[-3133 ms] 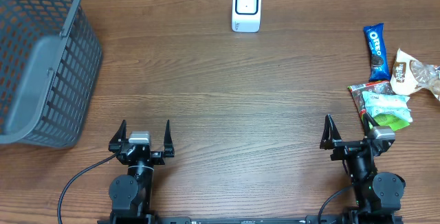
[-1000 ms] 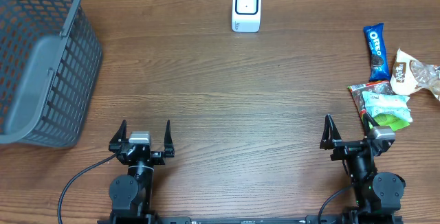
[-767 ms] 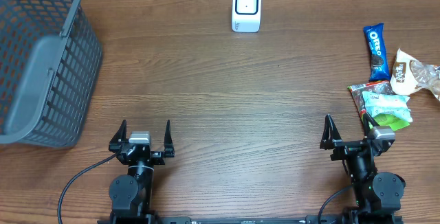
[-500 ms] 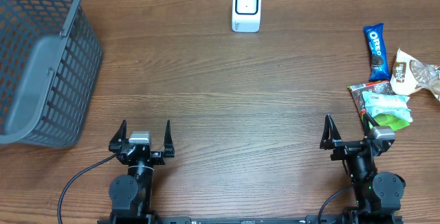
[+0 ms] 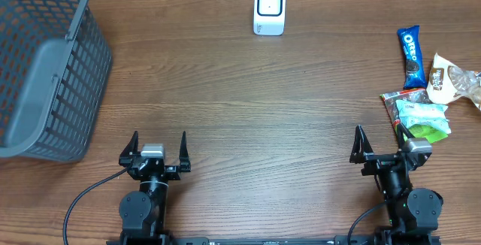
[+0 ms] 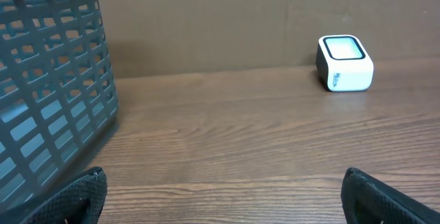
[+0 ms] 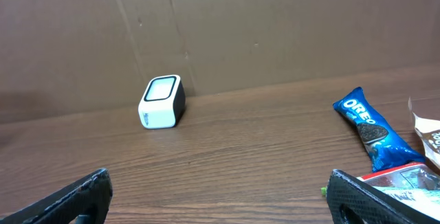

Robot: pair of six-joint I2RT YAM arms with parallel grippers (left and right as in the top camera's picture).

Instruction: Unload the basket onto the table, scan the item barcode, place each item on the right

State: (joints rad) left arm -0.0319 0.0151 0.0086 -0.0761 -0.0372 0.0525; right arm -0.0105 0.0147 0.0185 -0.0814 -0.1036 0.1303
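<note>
Snack packets [image 5: 422,116] just beside wide-open, empty right gripper [image 5: 382,138]; left gripper [image 5: 158,137] likewise wide

Basket [image 5: 46,58] cropped at left; scanner [image 6: 344,64] lettering seemingly illegible.

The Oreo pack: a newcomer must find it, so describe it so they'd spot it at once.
On the table, look right, where snack packets cluster. The Oreo pack lies farthest back: slim and blue, unlike the beige packet and green packet nearby.

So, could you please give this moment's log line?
left gripper: jaws open | right gripper: jaws open | Oreo pack: untouched | scanner: far edge
</note>
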